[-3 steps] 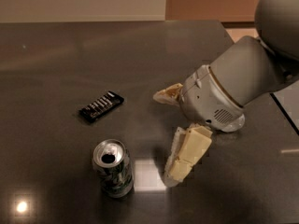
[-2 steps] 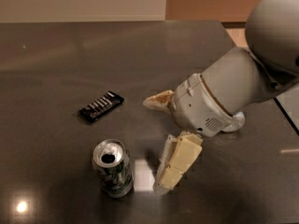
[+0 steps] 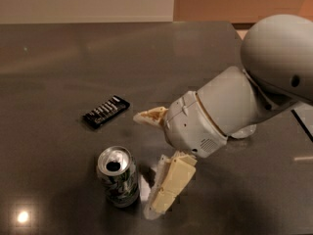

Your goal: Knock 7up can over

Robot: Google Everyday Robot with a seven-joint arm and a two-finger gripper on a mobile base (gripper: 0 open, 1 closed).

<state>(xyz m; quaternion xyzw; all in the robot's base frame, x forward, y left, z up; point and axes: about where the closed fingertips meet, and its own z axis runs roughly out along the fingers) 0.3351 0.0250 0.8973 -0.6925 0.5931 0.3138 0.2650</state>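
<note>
The 7up can [image 3: 118, 176] stands upright on the dark table, at the lower left of the camera view. It has green-and-white sides and a silver top with an open pull-tab hole. My gripper [image 3: 146, 163] is just right of the can, with its fingers spread wide. One cream finger [image 3: 168, 185] reaches down toward the table close beside the can's right side. The other finger [image 3: 149, 115] points left, behind and above the can. The gripper holds nothing.
A flat black packet with white stripes [image 3: 106, 111] lies on the table [image 3: 58, 67] behind the can. My bulky white arm [image 3: 244, 102] fills the right side. The table's far edge meets a pale wall at the top.
My gripper has moved left toward the can. The lower finger now sits close beside it. The can still stands upright in the same place.
</note>
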